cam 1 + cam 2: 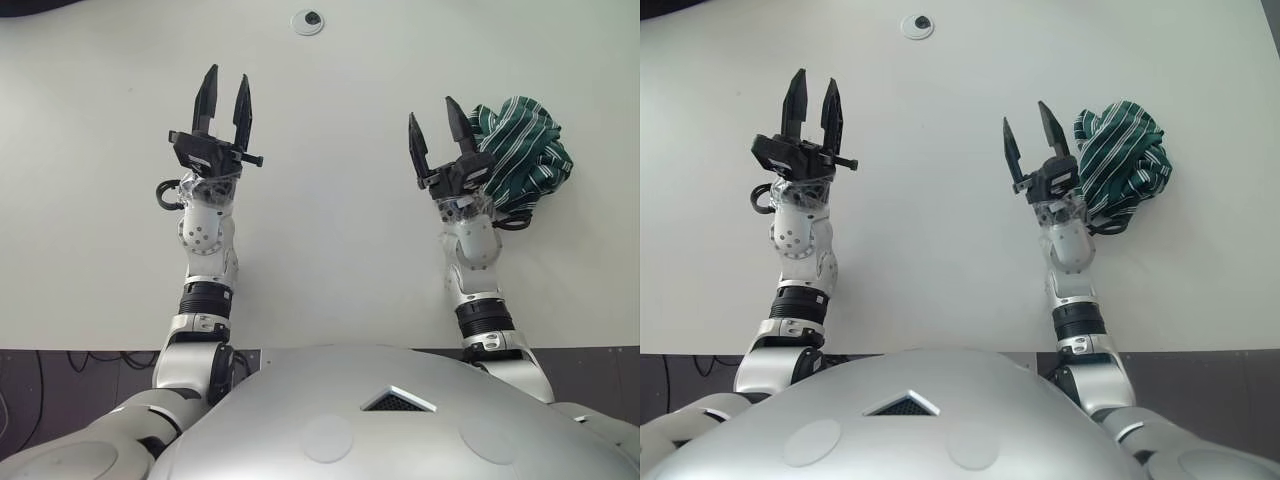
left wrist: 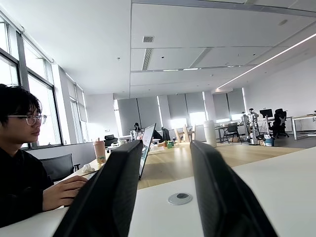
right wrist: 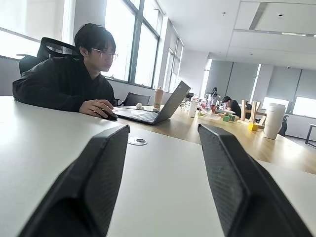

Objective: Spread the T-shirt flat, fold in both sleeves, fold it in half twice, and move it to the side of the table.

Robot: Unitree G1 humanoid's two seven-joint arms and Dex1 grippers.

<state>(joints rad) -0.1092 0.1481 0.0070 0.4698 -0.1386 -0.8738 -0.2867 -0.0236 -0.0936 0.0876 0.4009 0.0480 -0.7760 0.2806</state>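
Finds the green-striped T-shirt [image 1: 525, 150] crumpled in a heap on the white worktop [image 1: 330, 250], just beside the right claw [image 1: 431, 108] on its outer side, perhaps touching the wrist. Shows right claw spread apart; left claw [image 1: 228, 75] likewise spread, well apart from the cloth.

The left arm [image 1: 203, 262] and right arm [image 1: 478, 275] come up over the near edge of the tabletop [image 1: 330, 240], well apart and roughly parallel. The left claw [image 1: 228, 73] is over the left half, its two black fingers pointing at the far edge, parted with a clear gap and holding nothing. The right claw [image 1: 431, 108] is over the right half, a little nearer the near edge, fingers likewise spread and empty, leaning slightly to the left. Each wrist runs nearly in line with its forearm.
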